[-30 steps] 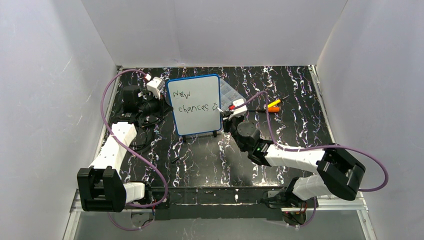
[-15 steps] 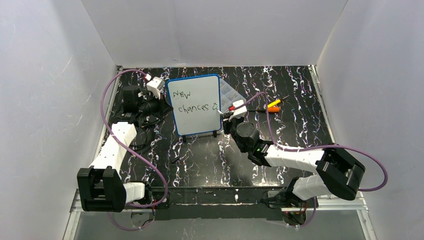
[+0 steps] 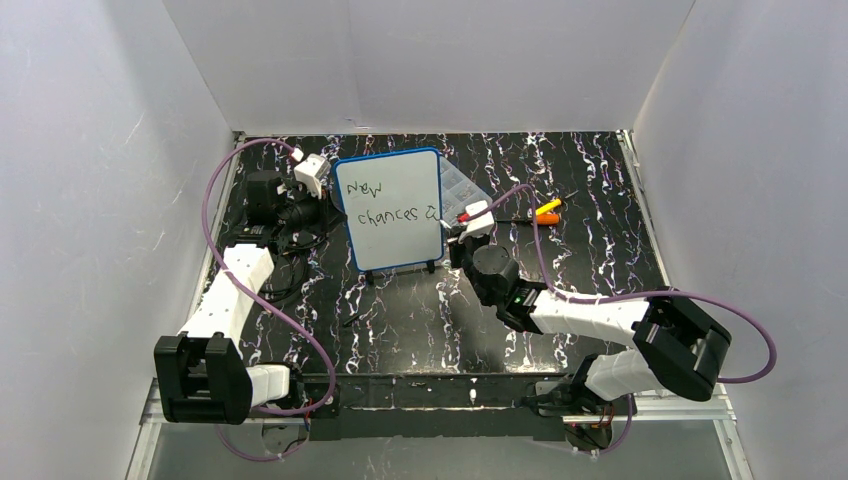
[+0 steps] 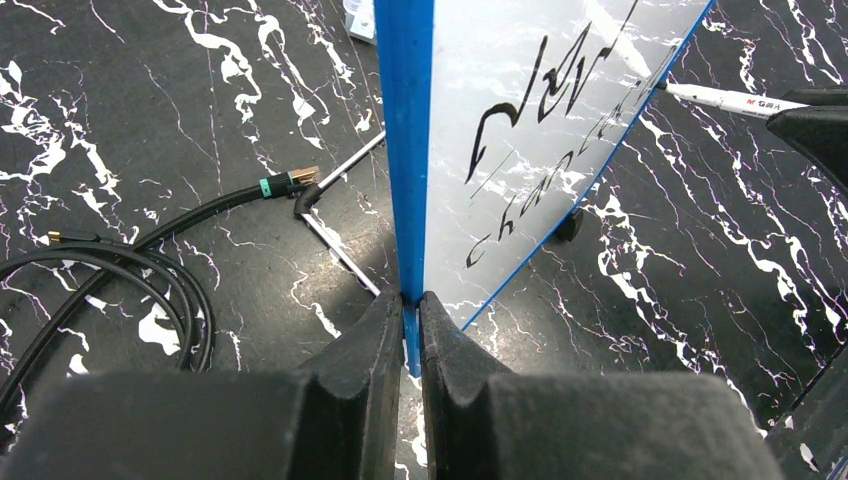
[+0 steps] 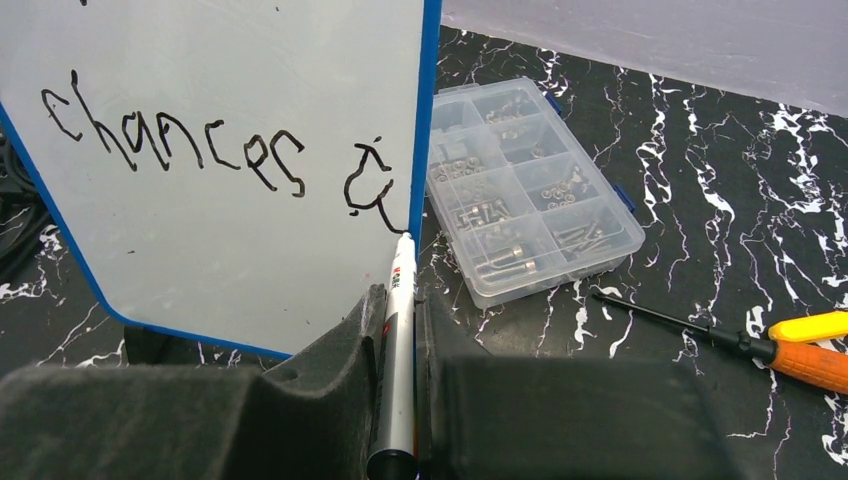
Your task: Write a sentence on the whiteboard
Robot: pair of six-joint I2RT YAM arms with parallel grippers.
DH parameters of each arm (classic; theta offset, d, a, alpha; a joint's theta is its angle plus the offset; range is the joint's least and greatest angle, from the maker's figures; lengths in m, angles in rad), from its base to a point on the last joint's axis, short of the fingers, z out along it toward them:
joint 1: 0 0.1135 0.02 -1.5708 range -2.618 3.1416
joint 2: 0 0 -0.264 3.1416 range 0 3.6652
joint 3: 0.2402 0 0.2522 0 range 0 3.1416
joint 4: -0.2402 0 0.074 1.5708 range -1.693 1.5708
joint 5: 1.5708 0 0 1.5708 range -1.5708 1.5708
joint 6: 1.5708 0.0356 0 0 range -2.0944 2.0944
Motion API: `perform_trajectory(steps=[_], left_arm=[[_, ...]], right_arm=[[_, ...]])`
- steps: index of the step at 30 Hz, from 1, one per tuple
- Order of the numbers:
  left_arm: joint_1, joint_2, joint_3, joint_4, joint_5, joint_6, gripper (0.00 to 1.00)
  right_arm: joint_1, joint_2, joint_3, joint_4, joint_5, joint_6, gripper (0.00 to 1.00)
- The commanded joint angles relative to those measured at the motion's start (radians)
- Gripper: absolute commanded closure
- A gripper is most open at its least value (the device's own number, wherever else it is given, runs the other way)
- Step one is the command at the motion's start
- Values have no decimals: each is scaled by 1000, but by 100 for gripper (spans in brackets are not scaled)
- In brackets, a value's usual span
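Note:
The whiteboard (image 3: pixel 390 235) with its blue frame stands upright at the back of the table. My left gripper (image 4: pixel 412 300) is shut on the whiteboard's left frame edge (image 4: pixel 405 150). The sentence (image 5: pixel 170 140) reads "New" and, below it, "chances", followed by a started letter (image 5: pixel 365 185) close to the right frame. My right gripper (image 5: pixel 398 295) is shut on a silver marker (image 5: pixel 395 350). The marker's tip touches the board just below that started letter. In the top view the right gripper (image 3: pixel 455 232) sits at the board's lower right edge.
A clear plastic compartment box (image 5: pixel 530 190) with small metal parts lies right behind the board's right side. Two screwdrivers, one with an orange and one with a yellow handle (image 5: pixel 800 350), lie further right. Black cables (image 4: pixel 110 270) coil left of the board. White walls enclose the table.
The right gripper with the marker has shifted very slightly at the board's right edge, by the letter after "chances". The left arm and the board have not moved.

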Motion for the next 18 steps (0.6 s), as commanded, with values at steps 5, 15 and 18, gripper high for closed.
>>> perform_trajectory(steps=[5,15,18], left_arm=[[-2,-35,-8,18,21,3,100],[-2,-35,-8,18,20,2,100],[-2,-34,-8,18,21,2,100]], right_arm=[[-7,-11,61,91,36,-52,99],[-7,8,80,100,12,-57,99],[-7,13,82,101,5,-53,99]])
